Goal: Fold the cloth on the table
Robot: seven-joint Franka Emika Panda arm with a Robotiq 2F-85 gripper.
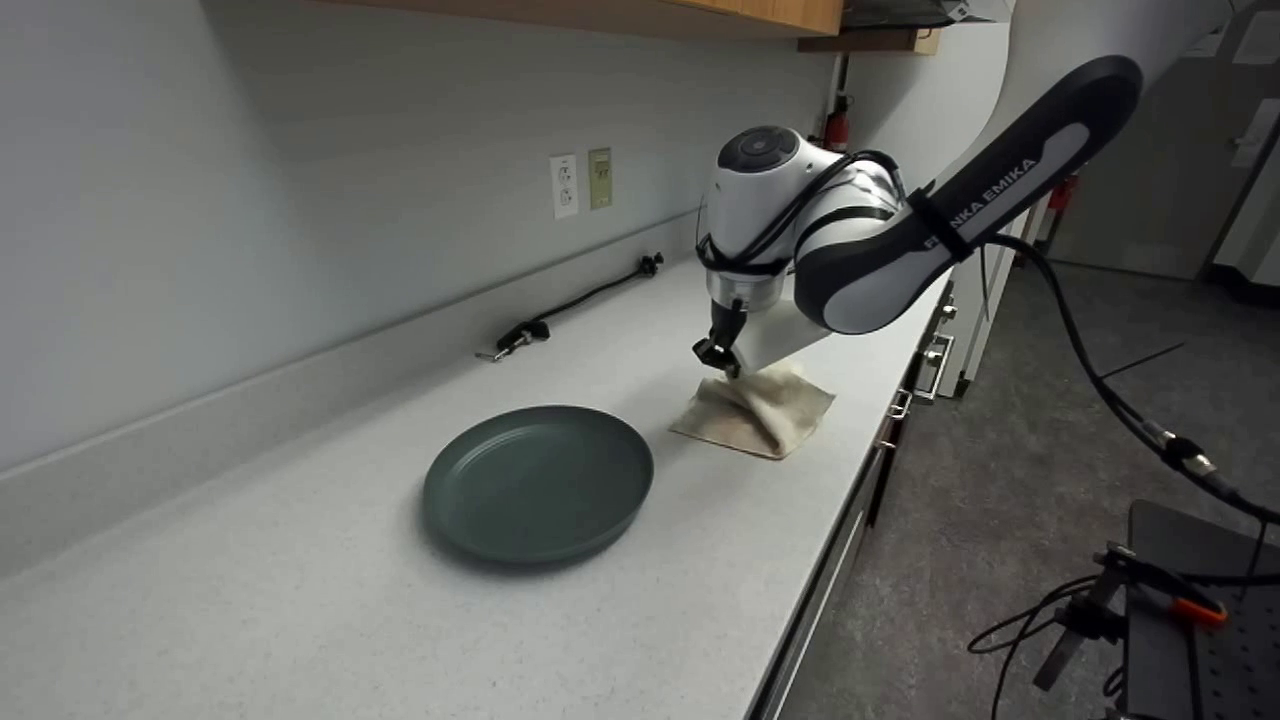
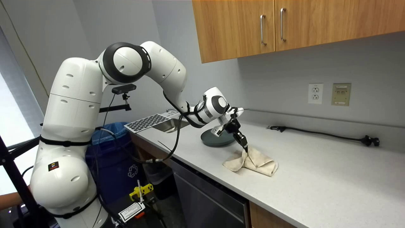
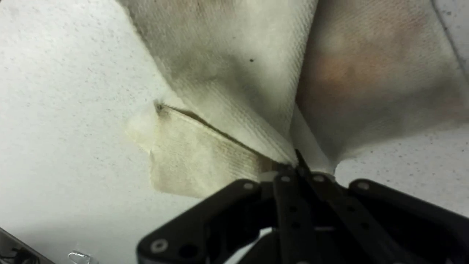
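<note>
A cream cloth with brownish stains lies on the white counter in both exterior views point(image 1: 715, 420) point(image 2: 264, 164). Part of it is pulled up into a peak, with folds running down from it. My gripper points down at this peak in both exterior views point(image 1: 733, 368) point(image 2: 246, 148). In the wrist view the gripper point(image 3: 296, 165) is closed with the cloth point(image 3: 234, 47) pinched between its fingertips. A cloth flap with a dark corner lies to the left of the fingers there. The outer parts of the cloth rest on the counter. The exact fingertip contact is partly hidden by the fingers.
A dark green round plate point(image 1: 540, 485) sits on the counter near the cloth, also in an exterior view point(image 2: 216, 139). A black rod with clamps point(image 1: 590, 292) lies along the wall. A sink point(image 2: 171, 126) is at the far end. Wooden cabinets point(image 2: 234, 28) hang above.
</note>
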